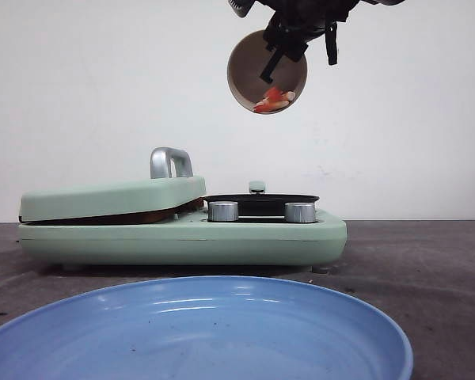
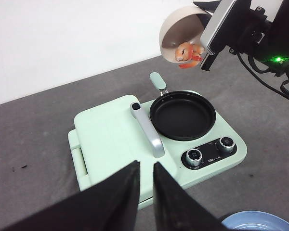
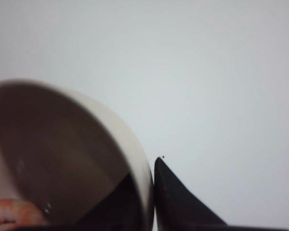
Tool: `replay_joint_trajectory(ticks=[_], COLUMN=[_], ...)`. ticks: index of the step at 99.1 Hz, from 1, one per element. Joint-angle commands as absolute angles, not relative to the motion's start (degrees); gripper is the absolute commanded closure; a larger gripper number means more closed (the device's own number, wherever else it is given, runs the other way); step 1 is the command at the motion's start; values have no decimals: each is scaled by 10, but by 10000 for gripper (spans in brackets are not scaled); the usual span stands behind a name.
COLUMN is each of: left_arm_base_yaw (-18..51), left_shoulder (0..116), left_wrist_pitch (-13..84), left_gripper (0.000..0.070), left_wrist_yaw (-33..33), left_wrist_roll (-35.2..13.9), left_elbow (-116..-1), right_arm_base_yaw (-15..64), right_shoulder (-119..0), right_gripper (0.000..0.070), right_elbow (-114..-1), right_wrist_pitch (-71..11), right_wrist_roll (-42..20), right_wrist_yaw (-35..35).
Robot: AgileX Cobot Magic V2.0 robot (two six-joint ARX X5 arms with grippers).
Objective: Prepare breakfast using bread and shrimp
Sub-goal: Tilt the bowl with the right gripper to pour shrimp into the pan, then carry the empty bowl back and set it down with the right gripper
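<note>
My right gripper (image 1: 289, 47) is shut on the rim of a beige bowl (image 1: 267, 71), one finger inside and one outside. It holds the bowl tipped on its side high above the black round pan (image 1: 261, 202) of the green breakfast maker. Orange-red shrimp (image 1: 273, 100) lie at the bowl's lower rim, still inside; they also show in the left wrist view (image 2: 188, 52). The bread is hidden under the closed press lid (image 1: 111, 198); only a brown strip shows in the gap. My left gripper (image 2: 145, 166) hovers over the maker's front edge, its jaws a narrow gap apart and empty.
A blue plate (image 1: 198, 332) lies in front of the maker. The lid's silver handle (image 2: 147, 127) stands between lid and pan. Two silver knobs (image 2: 193, 155) sit in front of the pan. The pan's green handle (image 2: 157, 80) points to the far side.
</note>
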State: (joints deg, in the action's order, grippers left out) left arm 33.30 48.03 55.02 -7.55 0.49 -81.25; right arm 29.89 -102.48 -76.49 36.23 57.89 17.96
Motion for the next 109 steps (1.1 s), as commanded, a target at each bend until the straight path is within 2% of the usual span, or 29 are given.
replay_joint_trajectory(ticks=[1,34,46,63,83,96,109], left_arm_base_yaw=[338,338,338,338,338,338,338], left_shoulder=[484,484,484,484,483,483,483], left_wrist_pitch=[545,548,548,548,545,542,540], left_gripper=[700,700,700,700,700,700,700], left_wrist_yaw=[-75,-74,-74,-74,-75,-75,-75], left_wrist_roll=[4,4,4,4,7,7,7], left_elbow=[-819,-819,-819,-819,-819,-819,-819], right_arm_base_yaw=[303,303,303,298,236,149,50], right_shoulder=[-1035,-1035,-1035,-1026,-955,-918,-918], right_gripper=[697,697,697,694,694,694,694], right_elbow=[-781,-789,-789,-789,-792,-792,-791], right_wrist_pitch=[373,385,380,341,104,-79,-223], right_wrist_roll=[594,604,575,422,134,-27,-88], right_wrist_yaw=[178,178,181,248,251,163,29])
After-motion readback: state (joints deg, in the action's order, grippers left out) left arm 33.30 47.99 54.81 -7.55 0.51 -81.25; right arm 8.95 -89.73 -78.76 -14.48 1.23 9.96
